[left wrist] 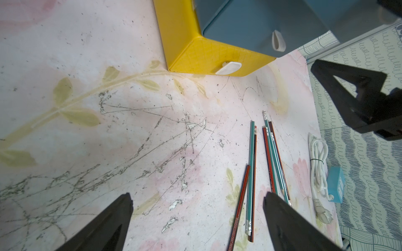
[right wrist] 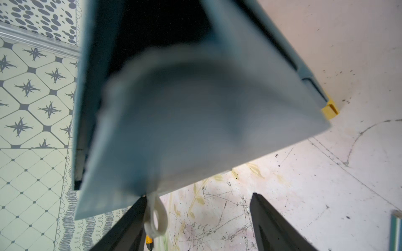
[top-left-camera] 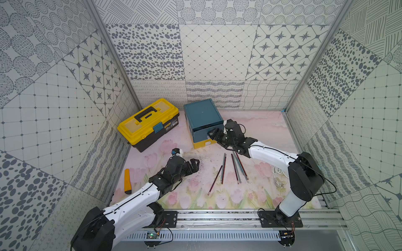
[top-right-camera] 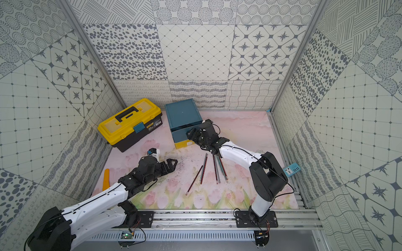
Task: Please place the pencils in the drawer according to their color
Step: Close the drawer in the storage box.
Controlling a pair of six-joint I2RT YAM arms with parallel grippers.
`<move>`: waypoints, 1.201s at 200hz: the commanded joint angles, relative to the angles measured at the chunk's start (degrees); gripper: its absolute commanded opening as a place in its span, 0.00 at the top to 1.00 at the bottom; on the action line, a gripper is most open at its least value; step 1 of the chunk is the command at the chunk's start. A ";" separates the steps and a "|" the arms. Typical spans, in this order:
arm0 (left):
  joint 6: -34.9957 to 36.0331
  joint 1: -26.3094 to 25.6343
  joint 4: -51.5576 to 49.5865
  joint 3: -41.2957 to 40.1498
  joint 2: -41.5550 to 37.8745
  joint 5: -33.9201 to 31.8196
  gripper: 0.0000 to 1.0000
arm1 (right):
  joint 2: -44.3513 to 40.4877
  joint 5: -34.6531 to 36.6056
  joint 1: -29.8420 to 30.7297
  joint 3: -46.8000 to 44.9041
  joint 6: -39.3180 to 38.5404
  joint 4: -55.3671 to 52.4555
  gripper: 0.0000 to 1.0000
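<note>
An orange-yellow utility knife [top-left-camera: 126,181] lies by the left edge of the tabletop [top-left-camera: 267,128]. A yellow-lidded black toolbox [top-left-camera: 148,123] sits in the back left corner. In front of the toolbox the left hand [top-left-camera: 194,164] points across bare tabletop, its fingers spread wide and grasping nothing. The drawer cabinet [top-left-camera: 202,113] stands at the middle of the back edge. Its blue drawer [left wrist: 239,24] juts out past the yellow bottom drawer [left wrist: 202,56]. The right hand [right wrist: 199,194] is at that blue front, released: its fingers [right wrist: 128,221] stand apart, and the drawer's white tab [right wrist: 155,217] hangs between them, touching one. The pencils [top-left-camera: 230,169], red-striped and teal, lie fanned near the middle of the tabletop, between the two arms. A coiled white cable [top-left-camera: 279,173] and a blue power socket [top-right-camera: 291,170] lie by the right edge.
</note>
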 commanded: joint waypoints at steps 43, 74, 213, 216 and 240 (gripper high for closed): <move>-1.10 0.22 3.33 -0.21 0.40 2.82 0.01 | 1.89 7.90 1.23 1.66 4.17 4.99 0.20; -1.44 0.26 3.48 -0.36 0.24 3.51 0.01 | 4.74 6.96 1.47 3.97 5.54 5.54 0.20; -1.76 0.26 3.18 -1.23 -1.24 3.38 0.01 | 0.53 7.01 3.08 -6.47 8.50 14.79 0.19; -1.78 0.20 3.10 -1.32 -1.26 3.19 0.01 | 0.21 6.82 3.06 -7.12 8.50 15.45 0.19; -1.62 0.29 2.46 -1.41 -1.71 2.19 0.01 | -0.60 5.03 3.12 -11.77 7.96 21.71 0.23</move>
